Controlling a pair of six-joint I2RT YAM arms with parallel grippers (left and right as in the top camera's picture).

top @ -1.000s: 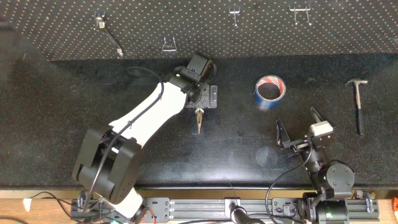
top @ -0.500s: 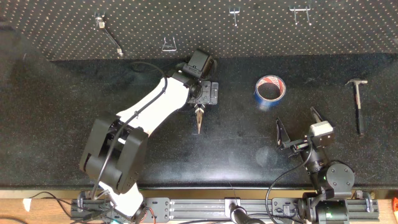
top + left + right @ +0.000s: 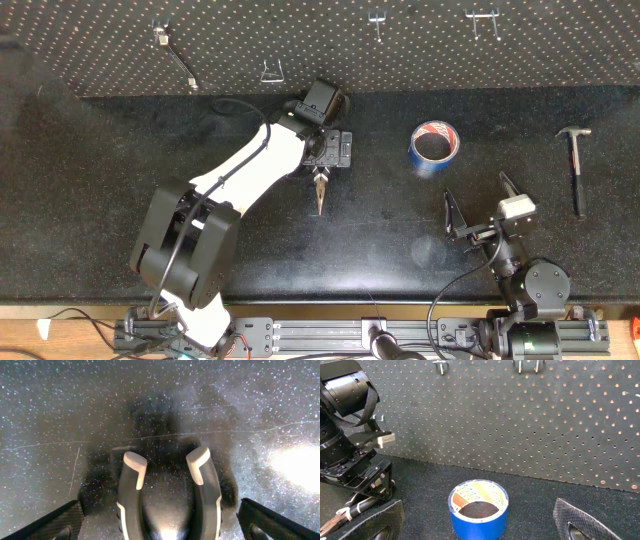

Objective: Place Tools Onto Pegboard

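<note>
A pair of pliers (image 3: pixel 319 190) lies on the black mat, nose toward the front and grey-tipped handles (image 3: pixel 134 467) toward the pegboard (image 3: pixel 420 50). My left gripper (image 3: pixel 326 158) hangs low over those handles, open, with one finger (image 3: pixel 55 522) on each side of them, clear of both. A blue tape roll (image 3: pixel 434 147) stands to the right, and a hammer (image 3: pixel 575 170) lies at the far right. My right gripper (image 3: pixel 475 190) is open and raised near the front right. It faces the tape roll (image 3: pixel 479 510) and holds nothing.
The pegboard along the back carries bare metal hooks (image 3: pixel 378 20) (image 3: pixel 483 20) and a wire bracket (image 3: pixel 271 72). A thin dark tool (image 3: pixel 178 58) hangs at its left. The mat between the pliers and the tape is open floor.
The left arm's elbow and shoulder swung slightly right while its gripper stayed over the pliers' handles. The pliers, tape, hammer and right arm have kept their places.
</note>
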